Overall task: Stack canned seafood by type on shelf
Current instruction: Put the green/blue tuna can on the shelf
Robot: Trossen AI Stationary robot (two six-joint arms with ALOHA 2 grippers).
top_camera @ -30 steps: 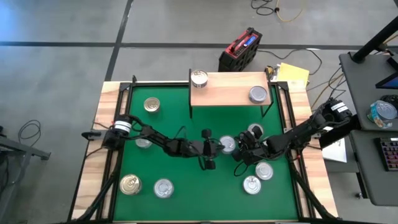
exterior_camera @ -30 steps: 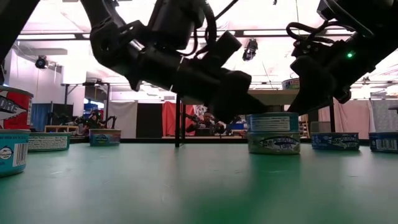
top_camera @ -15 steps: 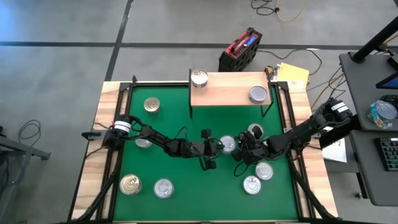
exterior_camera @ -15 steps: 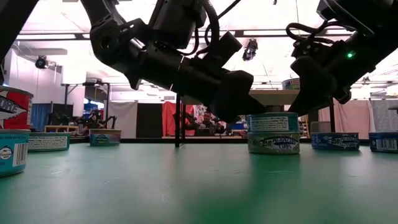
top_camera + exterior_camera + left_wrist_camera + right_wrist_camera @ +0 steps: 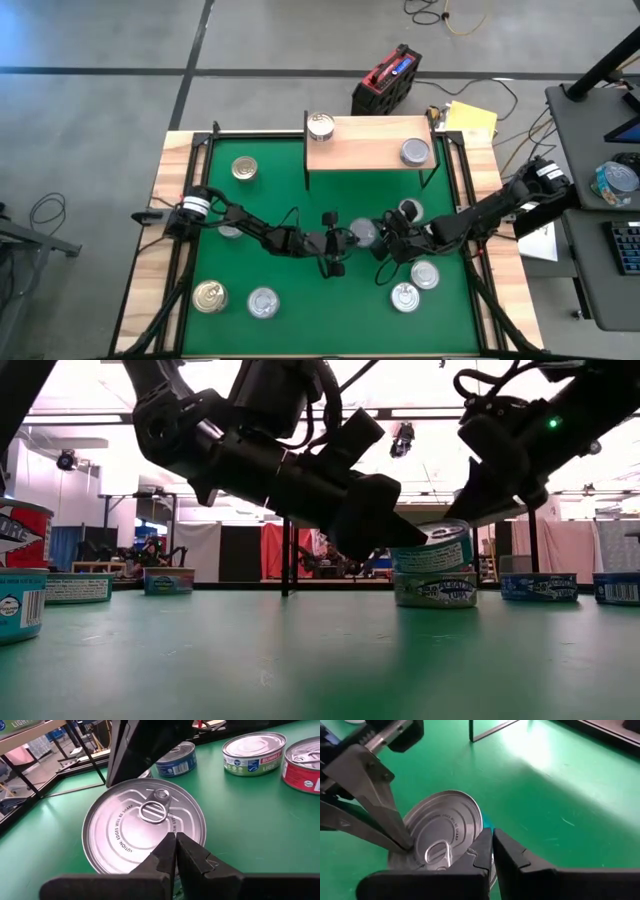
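Low view: mid-table, a tilted can (image 5: 432, 552) sits on another can (image 5: 435, 588), wedged between left hand (image 5: 385, 525) and right hand (image 5: 478, 495), both pressed together, empty; shelf (image 5: 367, 144) lies toward the far edge.

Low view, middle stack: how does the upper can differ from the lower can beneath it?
The upper can is tilted, one edge lifted; the lower can sits flat on the green mat. The left pincer and right pincer, both shut, press at the upper can's rim from opposite sides; the lower can looks untouched. The upper can's label is deeper blue than the lower can's. Both are short round tins of like width.
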